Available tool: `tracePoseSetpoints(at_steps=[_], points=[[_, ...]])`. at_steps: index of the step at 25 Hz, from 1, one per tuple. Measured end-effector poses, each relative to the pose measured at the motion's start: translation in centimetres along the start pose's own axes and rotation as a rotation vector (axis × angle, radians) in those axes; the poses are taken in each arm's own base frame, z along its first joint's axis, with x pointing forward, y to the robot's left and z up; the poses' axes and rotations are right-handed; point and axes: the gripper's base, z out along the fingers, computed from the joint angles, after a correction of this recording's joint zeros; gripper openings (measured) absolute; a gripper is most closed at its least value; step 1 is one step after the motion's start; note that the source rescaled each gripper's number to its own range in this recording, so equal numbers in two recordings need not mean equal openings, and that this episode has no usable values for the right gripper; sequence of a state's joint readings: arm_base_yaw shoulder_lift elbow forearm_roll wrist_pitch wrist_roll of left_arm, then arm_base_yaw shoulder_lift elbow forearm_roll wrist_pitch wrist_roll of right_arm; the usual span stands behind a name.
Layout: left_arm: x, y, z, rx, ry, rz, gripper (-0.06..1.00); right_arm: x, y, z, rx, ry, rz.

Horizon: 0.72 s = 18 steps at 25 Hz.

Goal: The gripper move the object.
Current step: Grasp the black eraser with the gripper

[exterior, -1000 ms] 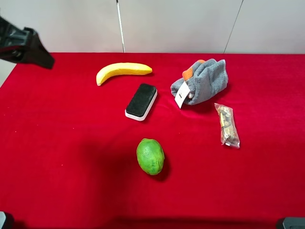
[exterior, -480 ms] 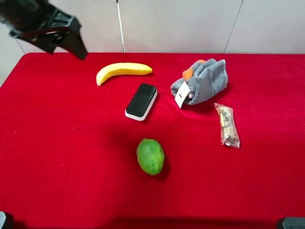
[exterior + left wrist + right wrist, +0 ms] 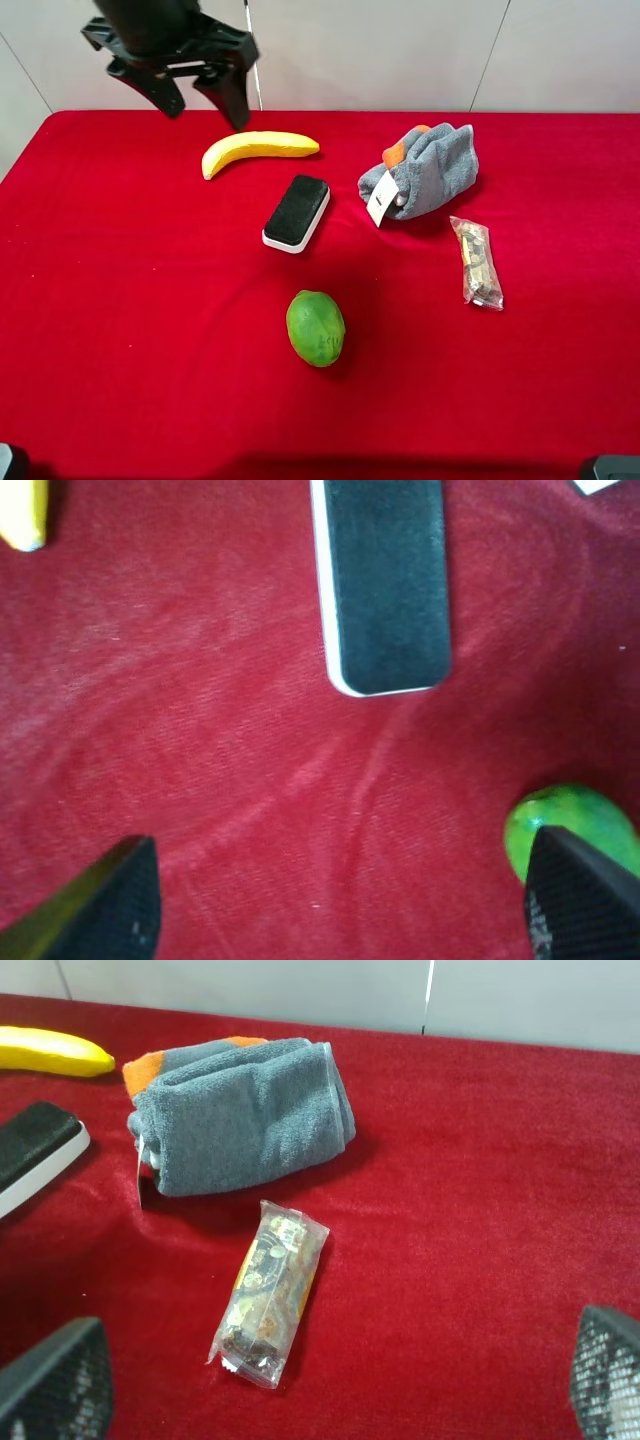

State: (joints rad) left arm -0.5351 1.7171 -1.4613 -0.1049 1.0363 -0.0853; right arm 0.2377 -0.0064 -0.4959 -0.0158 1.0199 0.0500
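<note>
We see the left gripper (image 3: 205, 108) up in the air over the far edge of the worktop, toward the far-left corner. Its two black fingers (image 3: 232, 100) are spread wide. Nothing sits between them and they touch nothing. In the left wrist view the gripper (image 3: 340, 910) shows only as two dark fingertips (image 3: 110, 905) far apart, with bare red cloth between them.

The eraser (image 3: 296, 212) lies flat on the red table cover (image 3: 120, 300), felt side up, in the far half of the worktop near mid-width. Its long axis is steeply angled to the far edge. It is untouched and well apart from the claw. The left wrist view shows the eraser (image 3: 388, 590) lying ahead of the spread fingers.

A banana (image 3: 258, 148) lies just beyond the eraser toward the far edge, close to it but not touching. A green fruit (image 3: 316, 328) sits nearer the front edge, apart from the eraser. A grey towel bundle (image 3: 425, 170) with a white tag (image 3: 382, 200) lies toward the right edge of the eraser. A clear snack packet (image 3: 477, 262) lies closer to the right edge, near the bundle.

The right gripper (image 3: 335, 1390) is also spread wide, empty, with its tips low over the cloth and the packet (image 3: 268, 1295) lying ahead of them. We cannot place it in the high view.
</note>
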Motion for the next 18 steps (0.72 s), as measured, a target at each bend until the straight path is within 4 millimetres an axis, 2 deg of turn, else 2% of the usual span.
tracePoseSetpoints(at_steps=[6,11,18], points=[[-1.2,-1.7,1.7,0.018,0.065,-0.079,0.32,0.0,0.0,0.0,0.0,0.001,0.0],[-2.1,-2.9,3.8,-0.001,0.136,-0.054,0.32,0.0,0.0,0.0,0.0,0.001,0.0],[-2.7,-3.5,7.0,-0.053,0.185,-0.024,0.32,0.0,0.0,0.0,0.0,0.001,0.0]])
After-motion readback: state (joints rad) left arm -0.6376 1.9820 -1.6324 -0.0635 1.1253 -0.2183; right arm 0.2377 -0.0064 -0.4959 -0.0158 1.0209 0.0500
